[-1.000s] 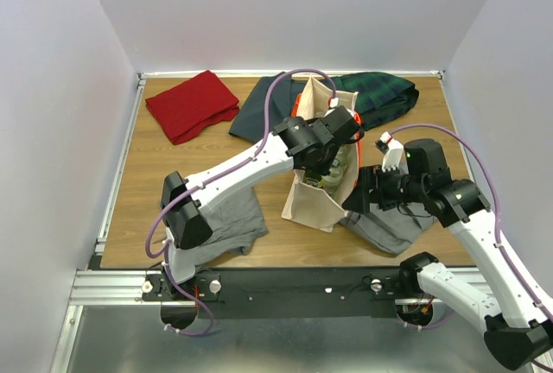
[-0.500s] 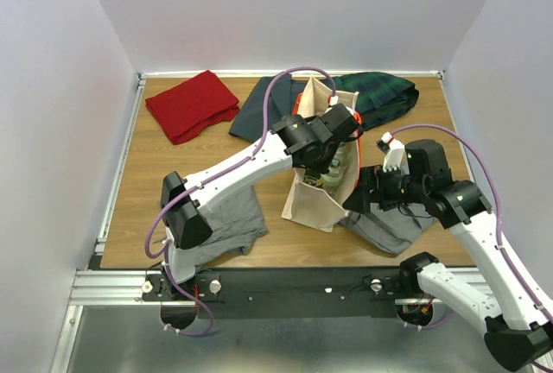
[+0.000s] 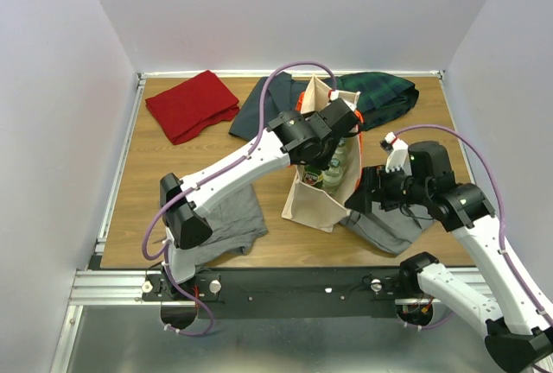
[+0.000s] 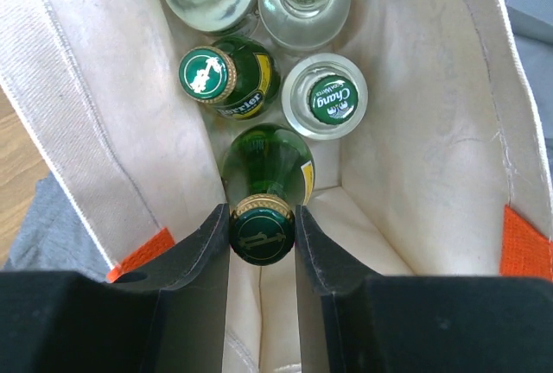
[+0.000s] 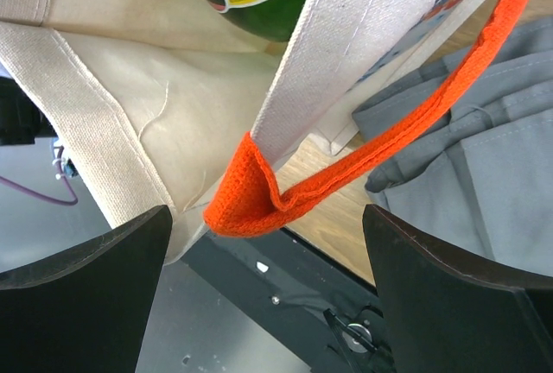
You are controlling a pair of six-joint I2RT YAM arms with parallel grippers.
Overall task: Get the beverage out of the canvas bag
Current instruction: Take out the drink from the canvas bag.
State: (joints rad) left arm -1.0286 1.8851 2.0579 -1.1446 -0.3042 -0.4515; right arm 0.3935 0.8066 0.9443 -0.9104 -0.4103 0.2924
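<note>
The beige canvas bag (image 3: 313, 205) with orange handles stands mid-table, and my left gripper (image 3: 327, 142) reaches into its open top. In the left wrist view that gripper (image 4: 262, 215) is shut on the capped neck of a green glass beverage bottle (image 4: 270, 164) inside the bag (image 4: 415, 131). Beside it stand another green bottle (image 4: 221, 79) and three clear ones, the nearest (image 4: 327, 98). My right gripper (image 3: 359, 199) sits at the bag's right side, open (image 5: 268, 237). An orange handle (image 5: 251, 200) hangs loose between its fingers.
A red cloth (image 3: 190, 104) lies at the back left. A dark grey garment (image 3: 262, 105) and a dark plaid one (image 3: 382, 97) lie behind the bag. Grey clothes lie in front on the left (image 3: 232, 219) and on the right (image 3: 390, 228) under my right arm.
My left gripper has risen a little and shifted toward the back, with the green bottle in its grip. The right arm has barely moved.
</note>
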